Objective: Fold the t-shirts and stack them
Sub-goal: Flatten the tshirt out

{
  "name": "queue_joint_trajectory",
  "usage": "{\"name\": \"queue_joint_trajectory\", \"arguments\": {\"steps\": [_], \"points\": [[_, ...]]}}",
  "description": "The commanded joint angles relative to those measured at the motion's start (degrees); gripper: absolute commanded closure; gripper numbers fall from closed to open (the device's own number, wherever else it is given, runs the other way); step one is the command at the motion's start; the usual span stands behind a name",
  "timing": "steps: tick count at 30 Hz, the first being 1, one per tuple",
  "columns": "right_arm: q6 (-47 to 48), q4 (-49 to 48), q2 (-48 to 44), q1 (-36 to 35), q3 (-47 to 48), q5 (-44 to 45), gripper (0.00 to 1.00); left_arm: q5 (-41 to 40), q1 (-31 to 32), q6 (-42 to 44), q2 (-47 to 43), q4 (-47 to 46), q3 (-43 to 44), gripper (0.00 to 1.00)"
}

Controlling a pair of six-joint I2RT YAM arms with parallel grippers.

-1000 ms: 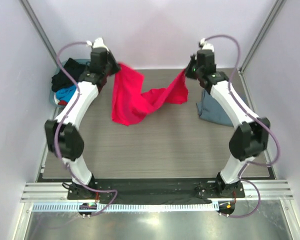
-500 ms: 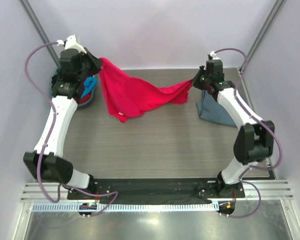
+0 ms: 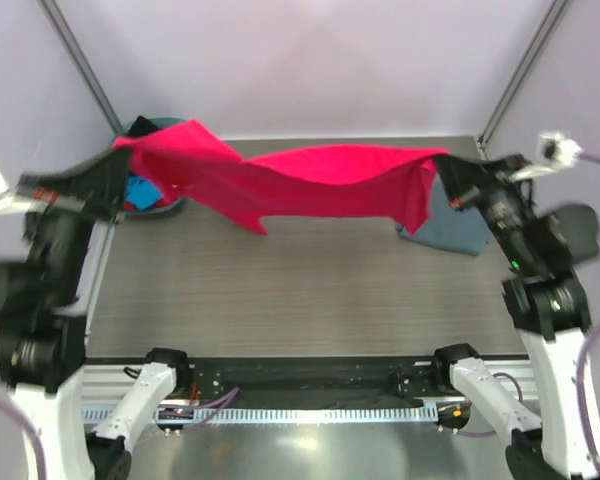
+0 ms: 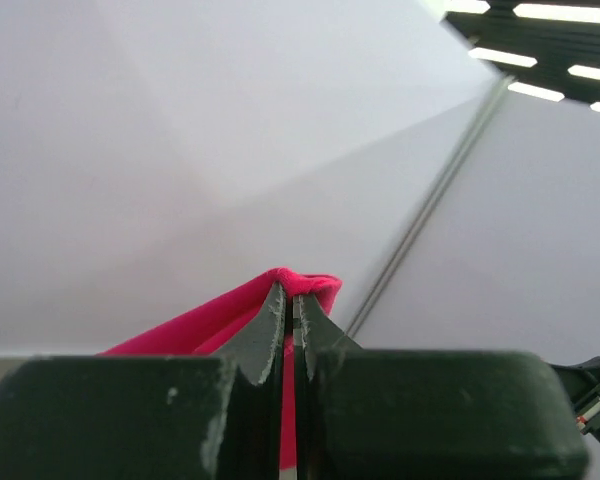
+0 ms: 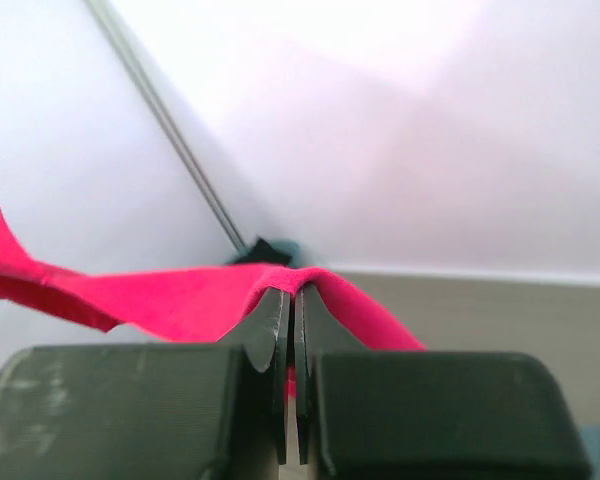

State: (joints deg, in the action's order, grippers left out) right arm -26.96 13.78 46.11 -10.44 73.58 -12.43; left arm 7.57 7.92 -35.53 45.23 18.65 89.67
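Above the bench point(image 3: 280, 290) toward 12 o'clock, left fingers point(image 4: 264, 340) and right fingers point(image 5: 266, 332) pinch the stretched red-pink shirt point(image 3: 320, 180).

Both arms are raised high and spread wide apart. The left gripper point(image 4: 288, 297) has its jaws pressed together, with a fold of the red-pink t-shirt point(image 3: 320, 180) pinched between the tips. The right gripper point(image 5: 290, 293) is clamped the same way on the shirt's other end. Seen from above, the left arm point(image 3: 55, 240) is blurred, its wrist pointing inward toward the right gripper. The right arm point(image 3: 540, 300) stands tall, its wrist angled toward the left gripper.
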Motion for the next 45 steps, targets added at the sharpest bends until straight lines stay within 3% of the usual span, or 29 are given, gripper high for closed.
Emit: {"name": "queue_joint_trajectory", "arguments": {"steps": [1,5,9,14,20,25,29,31,35,38,40,45], "points": [[0.6,0.2,-8.1,-0.3,-0.6,-2.5,0.99,2.8,0.2,-2.7,-7.6,-2.1,-1.2,1.0],[0.9,2.2,-11.4,-0.2,2.2,-0.9,0.99,1.9,0.1,-3.0,-10.3,-1.5,2.0,1.0],[0.9,3.4,-8.9,-0.2,4.7,3.3,0.99,0.4,0.1,-1.1,-4.4,1.1,10.1,1.0],[-1.1,2.4,0.0,-0.3,5.2,7.8,0.99,-3.5,0.1,1.2,8.1,0.3,11.4,1.0],[-4.4,-7.4,16.5,-0.3,6.4,9.9,0.99,-7.0,0.1,2.3,23.9,-5.9,9.5,1.0],[-6.3,-10.5,30.3,-0.2,15.0,11.2,0.99,-9.2,-0.1,2.7,37.5,-4.4,22.7,1.0],[-5.3,-6.2,39.4,0.1,32.4,11.3,0.99,-8.3,-0.1,3.6,47.0,0.2,44.0,1.0],[-5.1,-5.1,42.2,0.1,37.4,10.9,0.99,-8.5,-0.1,3.5,49.2,0.2,47.7,1.0],[-4.2,-3.0,47.0,0.7,46.8,11.0,0.99,-8.5,-0.1,2.2,48.0,-7.2,46.2,1.0],[-4.0,-3.2,49.8,1.0,47.6,10.3,0.99,-7.7,-0.1,3.4,50.5,-7.3,46.5,1.0],[-4.2,-4.2,50.7,1.2,46.0,8.1,0.99,-5.6,-0.1,5.4,50.8,-8.6,40.9,1.0],[-5.4,-15.5,51.4,1.5,31.4,5.1,0.99,-6.6,-0.2,9.2,50.7,-16.0,23.9,1.0]]}}
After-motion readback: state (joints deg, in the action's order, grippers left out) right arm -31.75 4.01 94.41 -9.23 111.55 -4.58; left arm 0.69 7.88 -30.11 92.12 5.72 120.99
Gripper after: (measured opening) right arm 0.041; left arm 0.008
